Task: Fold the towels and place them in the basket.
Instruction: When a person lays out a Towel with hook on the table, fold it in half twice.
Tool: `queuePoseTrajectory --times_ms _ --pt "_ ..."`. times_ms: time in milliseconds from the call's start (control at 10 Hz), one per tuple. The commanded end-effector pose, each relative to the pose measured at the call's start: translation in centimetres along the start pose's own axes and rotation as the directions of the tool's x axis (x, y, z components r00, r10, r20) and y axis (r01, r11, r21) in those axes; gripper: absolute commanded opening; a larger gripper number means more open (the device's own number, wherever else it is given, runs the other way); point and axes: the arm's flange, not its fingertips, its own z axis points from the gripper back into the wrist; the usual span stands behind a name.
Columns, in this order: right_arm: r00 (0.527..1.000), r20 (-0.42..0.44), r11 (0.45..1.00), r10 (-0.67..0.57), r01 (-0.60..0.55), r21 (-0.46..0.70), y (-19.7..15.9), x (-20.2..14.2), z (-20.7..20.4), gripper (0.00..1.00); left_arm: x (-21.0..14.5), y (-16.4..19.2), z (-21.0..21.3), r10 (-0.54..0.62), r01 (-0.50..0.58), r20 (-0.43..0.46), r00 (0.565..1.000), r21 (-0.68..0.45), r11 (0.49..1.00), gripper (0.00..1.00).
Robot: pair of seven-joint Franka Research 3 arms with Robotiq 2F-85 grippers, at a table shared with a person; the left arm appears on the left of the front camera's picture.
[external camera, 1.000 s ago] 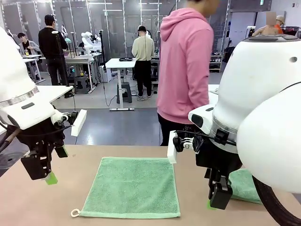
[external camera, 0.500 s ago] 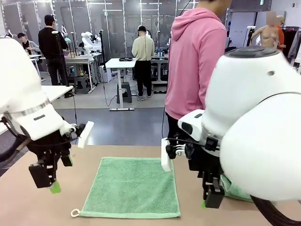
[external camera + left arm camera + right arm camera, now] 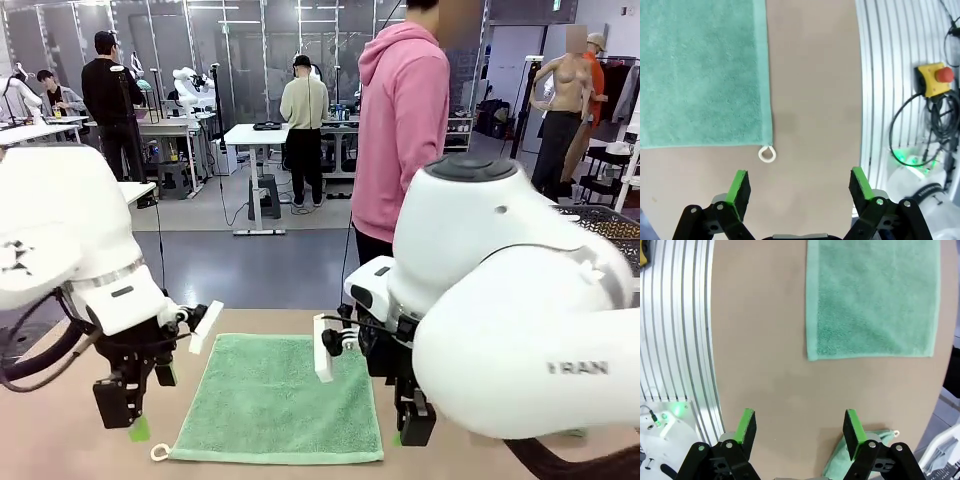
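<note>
A green towel [image 3: 280,400] lies flat on the tan table, its white cord loop [image 3: 159,452] at the near left corner. My left gripper [image 3: 130,420] hangs open just left of that corner. In the left wrist view the towel [image 3: 700,70] and loop [image 3: 767,153] lie ahead of the open left gripper [image 3: 800,184]. My right gripper [image 3: 412,430] hangs open by the towel's near right corner. In the right wrist view, the flat towel [image 3: 872,297] lies ahead of the open right gripper [image 3: 799,425], and a second, bunched towel [image 3: 840,465] lies by one finger. A dark mesh basket [image 3: 610,225] shows behind the right arm.
A person in a pink hoodie [image 3: 400,130] stands at the table's far side, turned sideways. A ribbed metal rail [image 3: 885,100] borders the table on my side, with a yellow emergency-stop box [image 3: 935,80] and cables beyond it.
Both arms have moved inward and lower, toward the flat towel's near corners. The right arm now hides the second towel in the front view. The person has shifted right.
</note>
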Motion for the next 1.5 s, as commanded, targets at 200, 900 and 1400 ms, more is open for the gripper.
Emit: queuePoseTrajectory --times_ms 200,900,1400 --pt "0.997 0.065 0.996 0.035 -0.04 0.074 -0.3 -1.4 -4.9 0.88 -0.1 1.8 -5.5 0.009 -0.009 0.03 1.0 0.002 1.0 1.0" --pt "0.994 0.082 0.988 0.067 -0.077 0.132 -2.1 -1.1 -10.9 0.88 -1.3 3.6 -11.1 0.033 -0.031 0.054 0.998 -0.04 0.999 1.0" --pt "0.993 0.104 0.988 0.055 -0.069 0.136 -2.7 -1.0 -13.1 0.88 -2.3 4.4 -13.4 0.051 -0.049 0.036 0.998 -0.039 0.998 1.0"
